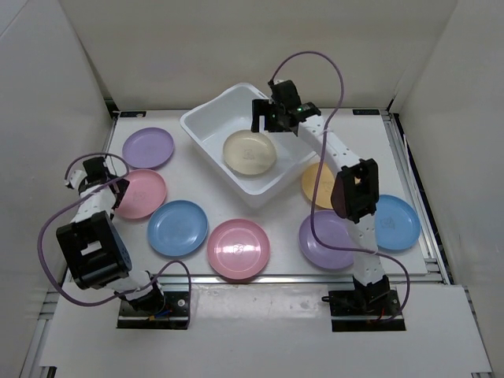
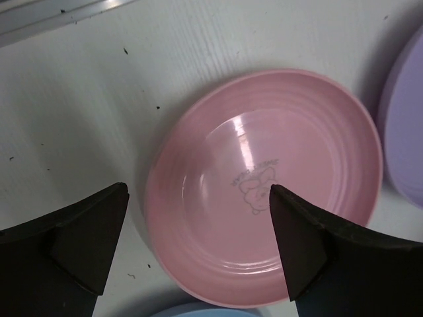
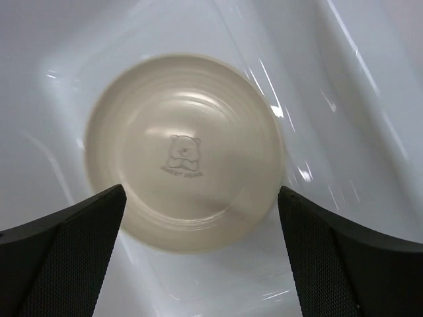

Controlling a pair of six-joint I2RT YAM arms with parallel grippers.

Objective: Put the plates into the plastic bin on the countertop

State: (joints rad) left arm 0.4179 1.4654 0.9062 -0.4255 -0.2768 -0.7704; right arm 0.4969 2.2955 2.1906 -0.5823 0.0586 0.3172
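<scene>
The white plastic bin [image 1: 206, 126] stands at the back centre of the countertop [image 1: 276, 272]. A cream plate [image 1: 249, 152] lies flat inside it. My right gripper [image 1: 265, 122] hangs open and empty above the bin's far side. In the right wrist view the cream plate [image 3: 185, 152] lies on the bin floor [image 3: 344, 99] below the open gripper [image 3: 201, 244]. My left gripper [image 1: 106, 185] is open over the left edge of a pink plate [image 1: 142, 194]. In the left wrist view its jaws [image 2: 198, 244] straddle the pink plate's [image 2: 264, 185] near rim without touching it.
Other plates lie on the countertop: purple [image 1: 148, 147] at back left, blue [image 1: 178, 227], pink [image 1: 239, 249] at front centre, purple [image 1: 324, 240], yellow-orange [image 1: 316, 183] partly under the right arm, and blue [image 1: 396, 222] at right. White walls enclose the sides and back.
</scene>
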